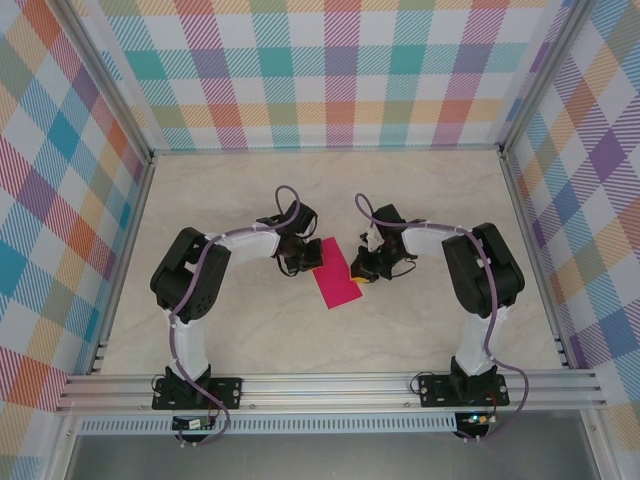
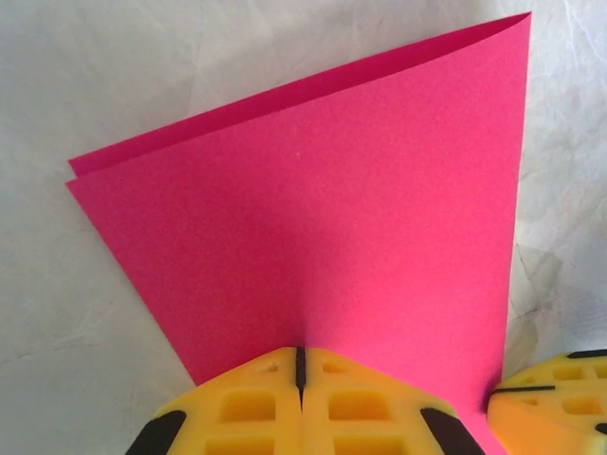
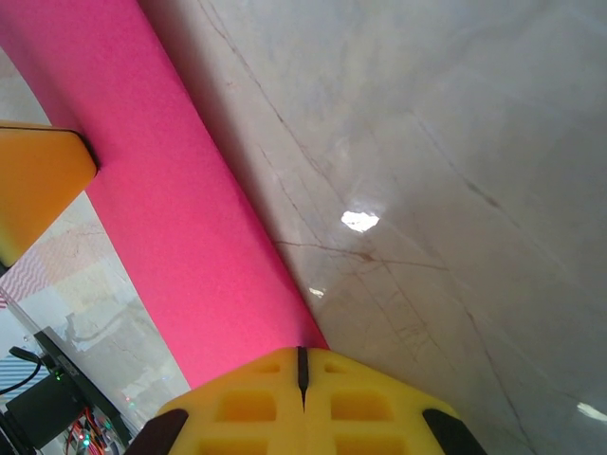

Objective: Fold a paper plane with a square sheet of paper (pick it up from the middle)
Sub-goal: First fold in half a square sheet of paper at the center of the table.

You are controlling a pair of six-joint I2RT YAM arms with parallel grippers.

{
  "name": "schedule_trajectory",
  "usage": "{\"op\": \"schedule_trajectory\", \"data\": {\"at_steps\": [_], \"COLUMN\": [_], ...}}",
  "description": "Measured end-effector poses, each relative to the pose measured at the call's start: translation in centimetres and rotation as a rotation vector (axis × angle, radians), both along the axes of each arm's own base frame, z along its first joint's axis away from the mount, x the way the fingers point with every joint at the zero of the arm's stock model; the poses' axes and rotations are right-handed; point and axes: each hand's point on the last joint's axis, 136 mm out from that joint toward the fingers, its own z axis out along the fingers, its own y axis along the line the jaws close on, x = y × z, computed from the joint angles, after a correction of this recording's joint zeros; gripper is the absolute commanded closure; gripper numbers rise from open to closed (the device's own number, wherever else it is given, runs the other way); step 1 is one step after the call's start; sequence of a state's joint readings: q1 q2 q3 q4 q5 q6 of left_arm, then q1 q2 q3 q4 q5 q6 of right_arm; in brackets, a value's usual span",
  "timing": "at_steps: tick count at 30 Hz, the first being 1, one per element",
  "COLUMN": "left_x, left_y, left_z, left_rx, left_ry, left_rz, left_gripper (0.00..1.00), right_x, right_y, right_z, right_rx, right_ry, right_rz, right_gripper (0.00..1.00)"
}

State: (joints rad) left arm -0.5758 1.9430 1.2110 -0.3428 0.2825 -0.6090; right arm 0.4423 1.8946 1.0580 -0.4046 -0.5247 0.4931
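Top external view sets the marbled table (image 1: 250, 330) under the left arm (image 1: 190, 285) and the right arm (image 1: 487, 270), both bent inward so that their wrists meet at mid-table with the square sheet of paper (image 1: 337, 285) between them. The sheet is already doubled into a narrow rectangle. Its long axis runs from far to near and leans slightly right as it comes nearer. The left gripper (image 1: 296, 258) sits at its far left edge and the right gripper (image 1: 362, 268) at its right edge, the right one a little nearer. I judge that any next crease has to be worked with the two holding opposite long sides. Left wrist view adds what the overhead cannot: two layers parted a little along one edge, the fold along the adjoining right-hand one, and the yellow fingers pressed together on the sheet's margin. Right wrist view shows its own fingers likewise pinched shut on the paper, which runs away from them as a pink band past a fingertip (image 3: 38, 180) of the other gripper. Whether the sheet rests on the table or hangs lifted I cannot tell.
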Motion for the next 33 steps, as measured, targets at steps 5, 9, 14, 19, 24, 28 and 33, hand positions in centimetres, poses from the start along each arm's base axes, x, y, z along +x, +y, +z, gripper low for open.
{"op": "schedule_trajectory", "data": {"at_steps": [5,9,14,19,24,28,33], "left_x": [0.3,0.9,0.8,0.5,0.8,1.0,1.6], "left_y": [-1.7,-3.5,-5.8,-6.7,-6.9,-7.1,-7.6], "left_z": [0.7,1.7,2.4,0.7,0.5,0.7,1.2], "left_rx": [-0.105,-0.193,-0.239,-0.232,-0.231,-0.241,-0.262], "left_ry": [-0.019,-0.055,-0.091,-0.066,-0.074,-0.093,-0.121], "left_rz": [-0.021,-0.019,-0.042,-0.047,-0.051,-0.064,-0.077], "left_gripper": [1.0,1.0,1.0,1.0,1.0,1.0,1.0], "right_x": [0.0,0.0,-0.1,-0.1,-0.1,-0.1,-0.1], "right_y": [0.0,0.0,0.1,0.1,0.1,0.1,0.1], "right_z": [0.0,0.0,0.0,0.0,0.0,0.0,0.0], "right_rx": [0.003,0.004,0.007,0.007,0.01,0.015,0.015], "right_ry": [0.001,0.0,0.001,0.001,0.002,0.002,0.001], "right_rz": [0.001,0.001,0.002,0.002,0.002,0.004,0.004], "right_gripper": [0.95,0.95,0.95,0.95,0.95,0.95,0.95]}}
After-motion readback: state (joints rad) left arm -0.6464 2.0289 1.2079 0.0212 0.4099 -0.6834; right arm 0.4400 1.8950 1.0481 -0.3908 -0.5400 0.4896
